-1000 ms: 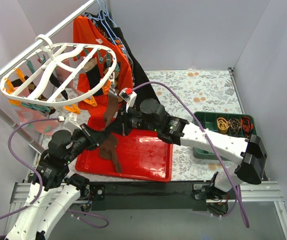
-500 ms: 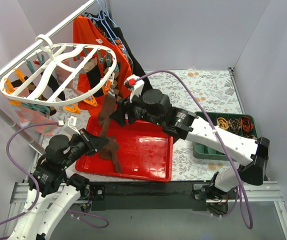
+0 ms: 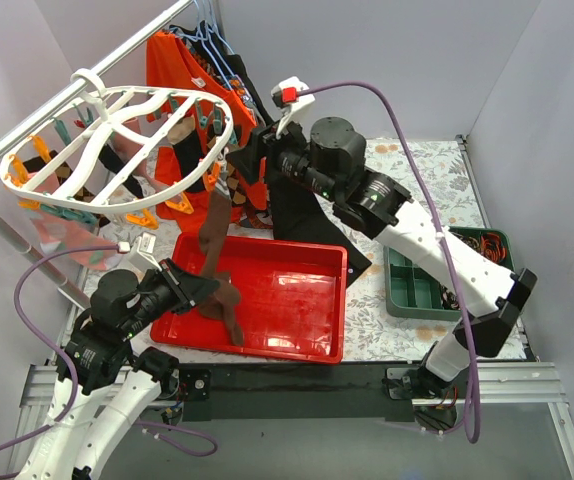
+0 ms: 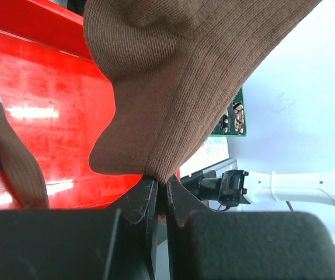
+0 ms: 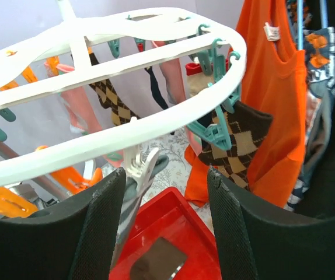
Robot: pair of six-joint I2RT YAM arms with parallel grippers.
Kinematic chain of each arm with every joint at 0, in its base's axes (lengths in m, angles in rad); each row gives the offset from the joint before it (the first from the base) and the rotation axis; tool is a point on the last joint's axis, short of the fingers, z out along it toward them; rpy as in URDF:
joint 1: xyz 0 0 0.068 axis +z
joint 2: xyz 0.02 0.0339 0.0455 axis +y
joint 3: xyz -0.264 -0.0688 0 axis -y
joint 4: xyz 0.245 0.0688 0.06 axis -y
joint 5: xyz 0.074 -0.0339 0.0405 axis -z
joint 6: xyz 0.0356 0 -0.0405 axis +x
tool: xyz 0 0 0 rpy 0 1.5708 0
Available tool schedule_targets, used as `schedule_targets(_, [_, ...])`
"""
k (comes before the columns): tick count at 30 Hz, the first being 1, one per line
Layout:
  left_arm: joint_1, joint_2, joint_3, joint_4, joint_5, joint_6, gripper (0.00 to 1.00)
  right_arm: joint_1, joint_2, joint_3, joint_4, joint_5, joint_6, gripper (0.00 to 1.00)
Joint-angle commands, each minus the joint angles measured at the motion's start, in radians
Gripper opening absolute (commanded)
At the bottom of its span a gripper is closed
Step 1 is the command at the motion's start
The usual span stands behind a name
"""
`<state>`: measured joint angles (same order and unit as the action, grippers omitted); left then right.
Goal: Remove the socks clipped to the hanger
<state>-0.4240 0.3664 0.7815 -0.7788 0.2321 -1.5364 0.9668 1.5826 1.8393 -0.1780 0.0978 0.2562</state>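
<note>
SOCK: brown ribbed knit sock (image 3: 212,225) hangs from white plastic oval hanger (image 3: 115,118) down to red plastic tray (image 3: 297,300) | LEFT pincer (image 4: 163,189): clenched on its lower end | RIGHT pincer (image 5: 164,181): released, facing the rim | HANDLING: judged soft, light, stretchy; best taken close under the rim.

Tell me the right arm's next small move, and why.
Probably ease the right gripper forward onto the grey-white clip holding the brown sock. Its jaws stand open, and that clip hangs from the hanger rim just ahead. The left gripper is shut on the brown sock over the red tray.
</note>
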Motion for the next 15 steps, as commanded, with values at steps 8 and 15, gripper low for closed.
schedule_targets(8, [-0.001, 0.006, 0.036, -0.022, 0.044, 0.009, 0.0, 0.0, 0.119, 0.14, 0.02, -0.09, 0.009, 0.64])
schedule_targets(15, [-0.001, 0.003, 0.025, -0.025, 0.046, 0.01, 0.0, 0.006, 0.114, 0.118, 0.026, -0.132, 0.031, 0.64])
